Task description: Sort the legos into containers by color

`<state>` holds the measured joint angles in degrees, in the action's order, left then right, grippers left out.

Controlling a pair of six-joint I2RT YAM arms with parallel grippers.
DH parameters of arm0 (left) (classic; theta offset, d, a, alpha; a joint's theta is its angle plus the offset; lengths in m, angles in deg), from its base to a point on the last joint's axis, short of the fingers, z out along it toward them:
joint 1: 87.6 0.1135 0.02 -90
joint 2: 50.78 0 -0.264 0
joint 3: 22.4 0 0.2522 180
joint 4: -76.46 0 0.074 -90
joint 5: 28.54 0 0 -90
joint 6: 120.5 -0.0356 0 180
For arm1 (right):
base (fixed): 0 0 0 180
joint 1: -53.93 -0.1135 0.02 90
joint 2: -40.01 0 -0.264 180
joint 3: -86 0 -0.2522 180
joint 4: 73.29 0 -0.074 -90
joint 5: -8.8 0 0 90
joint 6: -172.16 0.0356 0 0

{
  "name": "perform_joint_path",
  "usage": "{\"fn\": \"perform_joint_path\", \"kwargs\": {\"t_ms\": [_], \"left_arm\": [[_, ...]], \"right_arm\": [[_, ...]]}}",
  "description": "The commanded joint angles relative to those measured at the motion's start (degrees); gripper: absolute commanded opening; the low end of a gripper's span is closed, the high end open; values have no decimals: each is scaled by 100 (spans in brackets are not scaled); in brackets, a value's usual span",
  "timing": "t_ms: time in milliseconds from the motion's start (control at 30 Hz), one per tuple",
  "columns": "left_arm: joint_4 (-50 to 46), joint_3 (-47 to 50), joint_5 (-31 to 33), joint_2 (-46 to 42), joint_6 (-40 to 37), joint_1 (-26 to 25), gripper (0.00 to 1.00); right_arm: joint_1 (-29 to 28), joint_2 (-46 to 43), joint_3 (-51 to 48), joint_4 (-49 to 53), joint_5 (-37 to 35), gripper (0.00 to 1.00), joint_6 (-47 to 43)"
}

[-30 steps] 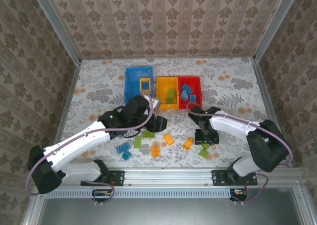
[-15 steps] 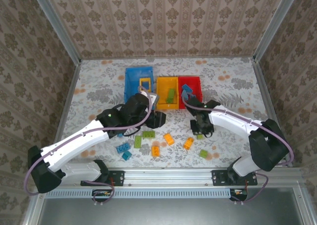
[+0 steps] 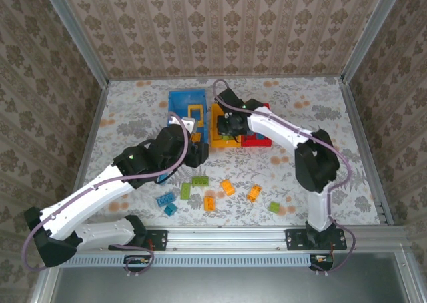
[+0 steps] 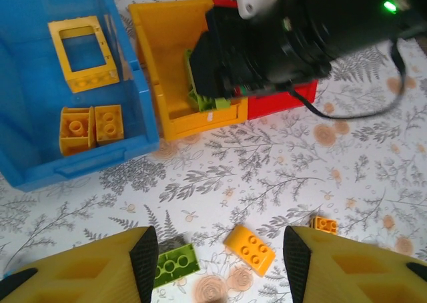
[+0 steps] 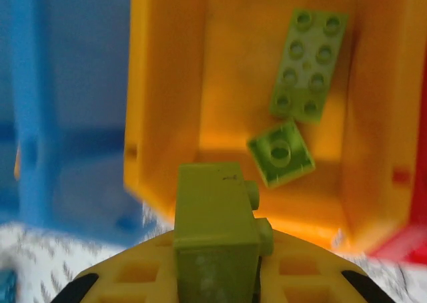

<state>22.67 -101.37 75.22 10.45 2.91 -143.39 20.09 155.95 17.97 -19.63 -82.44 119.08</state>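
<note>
- The left arm (image 3: 100,186) runs from the lower left of the top view up to the centre, with its wrist bent downward.
- The left gripper (image 3: 197,149) hangs over the table (image 3: 133,116) at the near end of the blue bin (image 3: 177,109). Its fingers (image 4: 87,269) are spread, with nothing between them.
- In the left wrist view, the blue bin holds a yellow frame (image 4: 92,81) and two orange bricks (image 4: 87,126) side by side. In the top view the arm covers that near corner.
- Loose bricks (image 3: 209,203) in blue, green and orange lie along the lower middle of the top view, well apart from the bins.
- The right arm (image 3: 280,131) rises from the lower right, folds at the elbow and reaches up and left over the yellow bin (image 3: 216,135).
- The right gripper (image 5: 217,269) is clamped on a lime brick (image 5: 213,216) above the bin's near wall.
- The right wrist view shows a flat green plate (image 5: 308,66) and a small green brick (image 5: 281,153) on the yellow bin's floor. The blue bin at the left of that view is blurred.
- The red bin (image 4: 287,99) is mostly hidden behind the right arm, so its contents cannot be made out.
</note>
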Motion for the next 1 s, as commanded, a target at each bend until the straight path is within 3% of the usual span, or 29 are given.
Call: {"fn": "perform_joint_path", "kwargs": {"t_ms": [0, 233, 467, 800, 967], "left_arm": [[-236, -148, 217, -109, -81, -4, 55], [-413, -90, 285, -221, -54, -26, 55], [-452, 240, 366, -226, 6, -26, 55], [-1003, 199, 721, -252, 220, 140, 56], [-1368, 221, 729, -376, 390, 383, 56]], "right_arm": [[232, 486, 509, 9, 281, 19, 253], [334, 1178, 1071, 134, 725, 29, 237], [330, 1124, 1114, 321, 722, 50, 271], [200, 5, 971, 398, 162, 50, -35], [-17, -969, 128, 52, -159, 50, -317]]}}
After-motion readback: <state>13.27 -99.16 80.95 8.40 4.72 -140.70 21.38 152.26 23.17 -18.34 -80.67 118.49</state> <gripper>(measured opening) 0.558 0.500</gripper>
